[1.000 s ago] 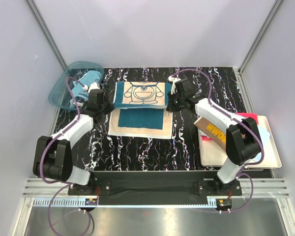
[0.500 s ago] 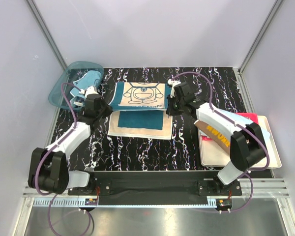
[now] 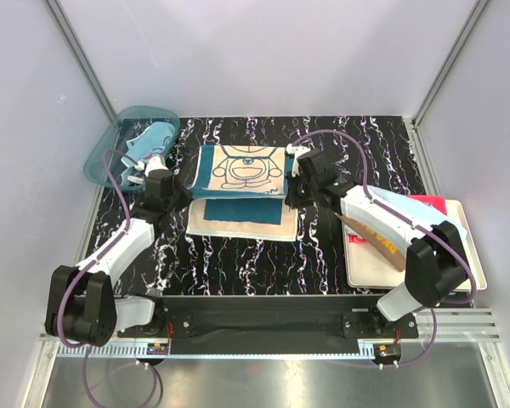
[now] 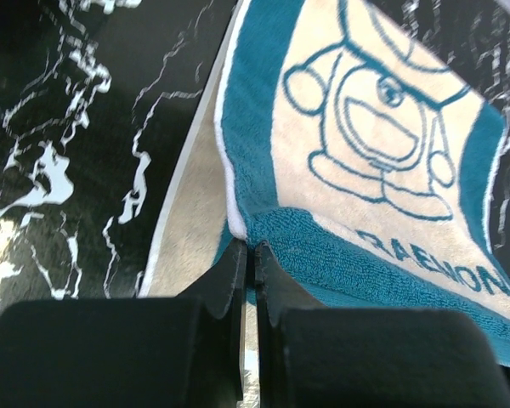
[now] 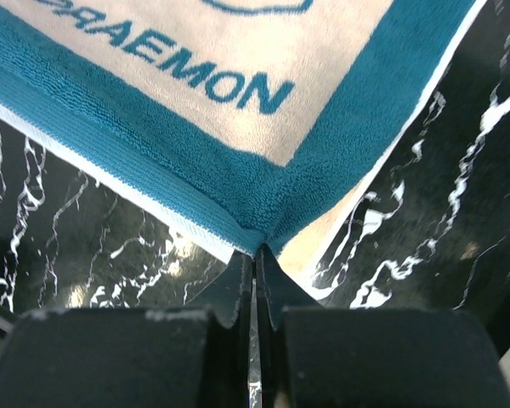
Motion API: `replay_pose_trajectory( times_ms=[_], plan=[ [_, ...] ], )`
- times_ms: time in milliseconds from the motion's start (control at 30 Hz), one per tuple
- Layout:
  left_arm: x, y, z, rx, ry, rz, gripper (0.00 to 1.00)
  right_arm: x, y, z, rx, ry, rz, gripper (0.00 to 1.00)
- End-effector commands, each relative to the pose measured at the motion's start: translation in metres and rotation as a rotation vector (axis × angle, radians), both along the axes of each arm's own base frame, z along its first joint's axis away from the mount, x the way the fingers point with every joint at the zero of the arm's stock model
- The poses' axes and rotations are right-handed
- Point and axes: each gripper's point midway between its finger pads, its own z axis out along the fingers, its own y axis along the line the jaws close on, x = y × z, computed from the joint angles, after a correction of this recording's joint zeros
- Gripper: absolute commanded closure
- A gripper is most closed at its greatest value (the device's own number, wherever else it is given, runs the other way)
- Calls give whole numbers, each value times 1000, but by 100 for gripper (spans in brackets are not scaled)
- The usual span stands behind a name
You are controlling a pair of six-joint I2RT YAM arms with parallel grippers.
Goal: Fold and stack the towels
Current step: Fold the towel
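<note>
A teal and cream towel with a cartoon line drawing [image 3: 241, 170] lies on the black marbled table, its far half lifted and folded toward the near half [image 3: 240, 211]. My left gripper [image 3: 185, 192] is shut on the lifted left corner [image 4: 238, 225]. My right gripper [image 3: 290, 194] is shut on the lifted right corner [image 5: 259, 238]. A light blue towel [image 3: 150, 140] lies in the teal basket [image 3: 109, 149]. Red and light blue cloths [image 3: 425, 204] lie on the cream tray [image 3: 467, 255], partly hidden by my right arm.
The basket stands at the far left corner. The tray stands at the right edge of the table. White enclosure walls stand on three sides.
Both grippers have moved toward the near edge with the towel's far corners, bringing the lifted half further over the near half.
</note>
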Motion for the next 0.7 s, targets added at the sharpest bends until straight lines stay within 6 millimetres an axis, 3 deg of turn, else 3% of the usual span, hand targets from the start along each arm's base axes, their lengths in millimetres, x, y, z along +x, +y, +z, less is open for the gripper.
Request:
replay_pose_trajectory(
  times_ms=[0,167,400,500,600,667],
  plan=[
    [2,29,-4,70,-27,113,97,-5,-12,-19,-53,17,-50,98],
    [-8,30,-29,74,25,110,95,-22,1,-43,-49,72,1,93],
    [-23,24,-56,37,69,92,88,-37,-1,-70,-86,131,12,81],
    [-32,24,-70,28,95,95,82,-42,-2,-70,-78,141,13,68],
    [-37,23,-77,11,95,94,70,-46,0,-64,-50,142,7,64],
    [-37,16,-75,-12,89,63,69,-49,0,-60,-35,144,8,64]
  ],
)
